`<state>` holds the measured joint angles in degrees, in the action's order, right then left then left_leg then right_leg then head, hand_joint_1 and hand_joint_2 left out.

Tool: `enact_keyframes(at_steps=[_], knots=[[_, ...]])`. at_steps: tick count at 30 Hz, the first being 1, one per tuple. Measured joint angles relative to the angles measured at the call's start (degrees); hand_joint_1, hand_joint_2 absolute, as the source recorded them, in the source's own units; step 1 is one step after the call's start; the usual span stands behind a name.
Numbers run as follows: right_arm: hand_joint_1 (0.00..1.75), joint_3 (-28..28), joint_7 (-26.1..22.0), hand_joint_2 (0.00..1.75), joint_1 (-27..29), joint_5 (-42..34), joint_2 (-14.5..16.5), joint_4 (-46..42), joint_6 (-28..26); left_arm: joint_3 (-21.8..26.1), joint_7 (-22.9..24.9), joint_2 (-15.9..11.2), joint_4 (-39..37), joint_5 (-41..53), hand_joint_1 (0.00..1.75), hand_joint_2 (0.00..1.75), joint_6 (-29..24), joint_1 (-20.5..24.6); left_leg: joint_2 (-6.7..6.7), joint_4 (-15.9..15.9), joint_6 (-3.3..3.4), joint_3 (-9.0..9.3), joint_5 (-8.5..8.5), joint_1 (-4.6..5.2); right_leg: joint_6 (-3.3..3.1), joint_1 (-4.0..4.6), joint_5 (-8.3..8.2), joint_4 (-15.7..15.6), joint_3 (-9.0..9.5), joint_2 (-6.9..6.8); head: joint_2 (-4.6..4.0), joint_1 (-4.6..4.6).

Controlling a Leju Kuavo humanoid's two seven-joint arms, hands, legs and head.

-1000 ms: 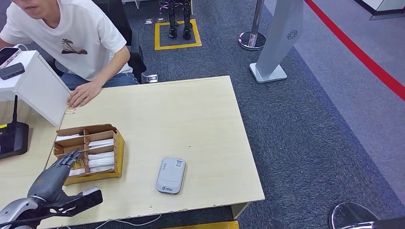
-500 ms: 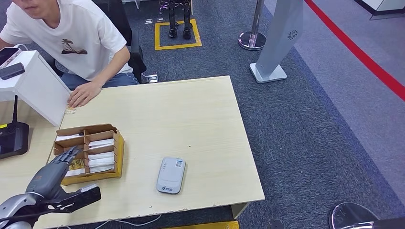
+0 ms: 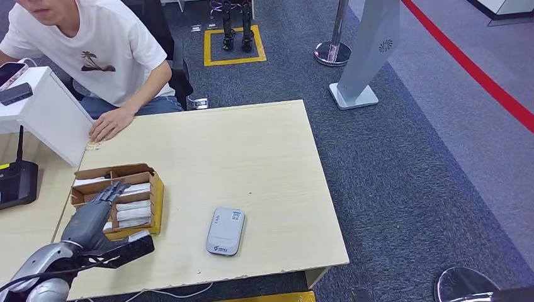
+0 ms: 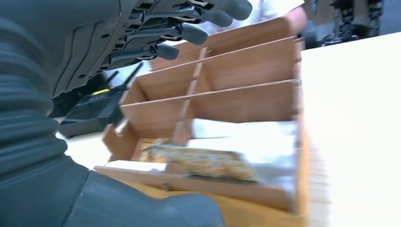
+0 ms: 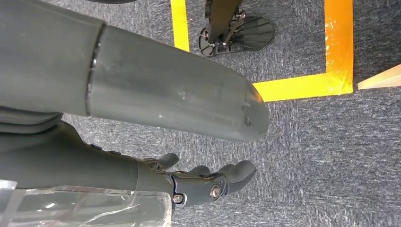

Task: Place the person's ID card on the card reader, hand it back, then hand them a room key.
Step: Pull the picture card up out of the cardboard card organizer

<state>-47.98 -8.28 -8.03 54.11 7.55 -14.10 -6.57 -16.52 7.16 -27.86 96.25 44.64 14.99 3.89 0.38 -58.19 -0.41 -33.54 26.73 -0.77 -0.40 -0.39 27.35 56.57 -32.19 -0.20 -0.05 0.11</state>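
Blue-grey carpet (image 3: 403, 176) covers the room, crossed at the far right by a red barrier belt (image 3: 478, 72), with a yellow taped square (image 3: 234, 60) on the far side and a grey sign stand (image 3: 368, 56) beside a chrome stanchion base (image 3: 332, 53). A pale wooden table (image 3: 252, 157) fills the middle; a person in a white T-shirt (image 3: 94, 50) sits at its far left corner, one hand (image 3: 108, 129) flat on the top beside a white box (image 3: 44, 113). A black device (image 3: 16, 182) stands at the left edge. Near the left, a cardboard divided tray (image 3: 151, 201) holds white room key cards (image 3: 133, 214). The left hand (image 3: 94, 217) hovers over the tray, fingers spread and holding nothing. The grey card reader (image 3: 225, 231) lies near the front edge, right of the tray. The right hand (image 5: 208, 182) hangs over the carpet, fingers loosely curled and empty.
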Motion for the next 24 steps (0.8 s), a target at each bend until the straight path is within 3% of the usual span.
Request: enact_keyframes(at_steps=[7, 14, 18, 24], knots=[[0.0, 0.2, 0.4, 0.0, -0.2, 0.1, 0.1, 0.0, 0.0, -3.1, -0.5, 2.7, -2.5, -0.2, 0.0, 1.75, -0.5, 2.8, 0.02, 0.0, 0.0, 0.0, 0.0, 0.0, 0.0, 0.0, 0.0, 0.0, -0.01, 0.02, 0.01, -0.01], [0.0, 0.3, 0.4, 0.0, -0.2, 0.1, 0.1, 0.0, -0.2, -4.1, -0.6, 3.7, -3.7, -0.3, 0.0, 1.75, -0.6, 3.4, 0.03, 0.0, 0.0, 0.0, 0.01, -0.01, 0.0, 0.0, 0.01, 0.0, -0.03, 0.03, 0.01, -0.01], [0.0, 0.3, 0.5, 0.0, -0.2, 0.1, 0.1, 0.0, -0.2, -4.5, -0.5, 3.3, -3.8, -1.1, 0.0, 1.75, -0.4, 3.4, 0.03, 0.0, 0.0, -0.01, 0.0, -0.01, 0.0, 0.0, 0.01, 0.0, -0.02, 0.03, 0.0, 0.0], [0.0, 0.3, 0.5, 0.0, -0.1, -0.3, 0.1, 0.0, -0.2, -4.8, -0.1, 0.6, -2.8, -2.4, 0.0, 1.75, -0.2, 2.3, 0.03, 0.0, 0.0, -0.01, 0.0, -0.01, 0.0, 0.0, 0.01, 0.0, -0.02, 0.03, -0.01, -0.01]])
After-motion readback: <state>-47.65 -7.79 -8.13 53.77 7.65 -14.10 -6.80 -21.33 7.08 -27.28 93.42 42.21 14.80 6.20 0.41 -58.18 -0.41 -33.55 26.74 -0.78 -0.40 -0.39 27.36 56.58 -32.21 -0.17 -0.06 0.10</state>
